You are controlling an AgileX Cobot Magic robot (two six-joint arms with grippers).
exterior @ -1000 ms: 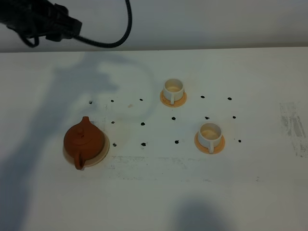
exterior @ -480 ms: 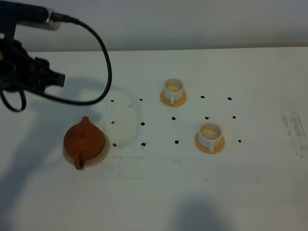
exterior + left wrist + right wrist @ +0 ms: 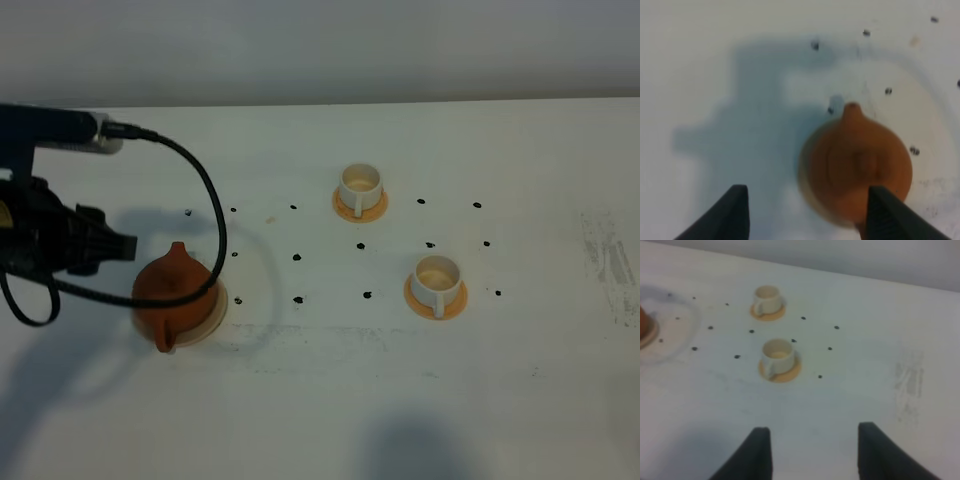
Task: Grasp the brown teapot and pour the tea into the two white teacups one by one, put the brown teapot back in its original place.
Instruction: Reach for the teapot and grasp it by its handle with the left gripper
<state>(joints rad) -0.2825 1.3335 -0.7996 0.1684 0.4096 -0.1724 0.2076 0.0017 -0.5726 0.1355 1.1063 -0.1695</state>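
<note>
The brown teapot (image 3: pixel 172 291) sits on its beige coaster, the original place (image 3: pixel 217 311), at the left of the table, handle toward the front edge. My left arm (image 3: pixel 50 240) hovers just left of the teapot. In the left wrist view the left gripper (image 3: pixel 810 220) is open and empty, and the teapot (image 3: pixel 857 165) lies below, close to one finger (image 3: pixel 885 217). The two white teacups (image 3: pixel 360 185) (image 3: pixel 437 276) stand on orange saucers at the middle. My right gripper (image 3: pixel 815 455) is open and empty, well back from the teacups (image 3: pixel 767 297) (image 3: pixel 777 352). No tea is clearly visible.
Small black dots (image 3: pixel 297 257) mark the white tabletop (image 3: pixel 320 400) between teapot and cups. A black cable (image 3: pixel 205 190) loops from my left arm over the teapot area. Grey scuff marks (image 3: pixel 610 260) lie at the right. The right arm is outside the exterior high view.
My left arm has swung from the far left corner toward the table's front and now hangs beside the teapot. Teapot and cups have not moved.
</note>
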